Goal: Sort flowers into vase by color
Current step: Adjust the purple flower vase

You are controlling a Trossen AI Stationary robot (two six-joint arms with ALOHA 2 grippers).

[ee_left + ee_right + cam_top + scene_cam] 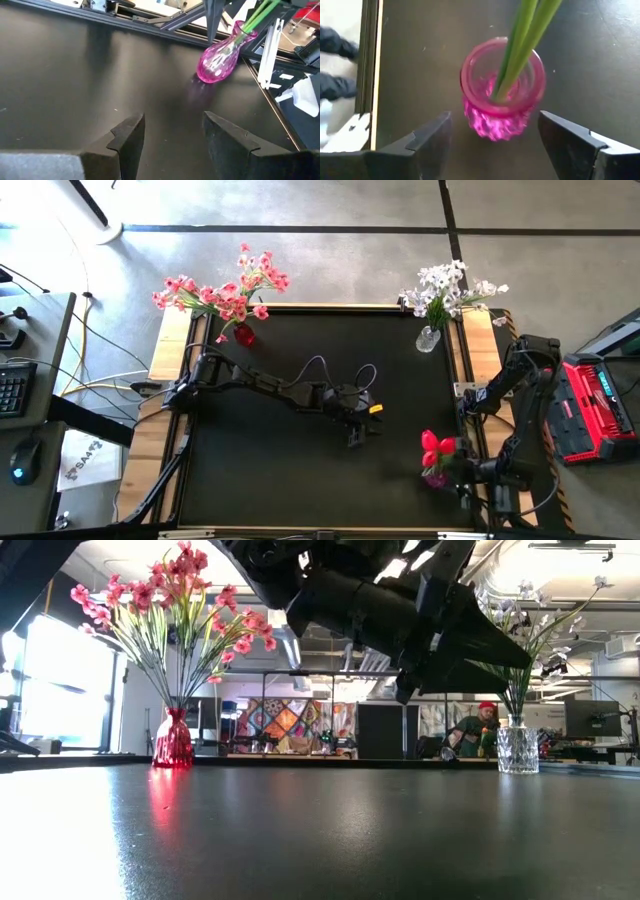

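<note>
Sitting sorted already, pink flowers (222, 295), white flowers (448, 288) and red tulips (434, 445) fill three vases; left gripper (358, 423) and right gripper (510, 145) hang open, empty.

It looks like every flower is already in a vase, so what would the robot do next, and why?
Probably the right gripper should back straight away from the pink vase. Its fingers are open on either side of the vase, and the green stems already stand inside. The left gripper hangs open over bare table, and no loose flowers show there.
</note>
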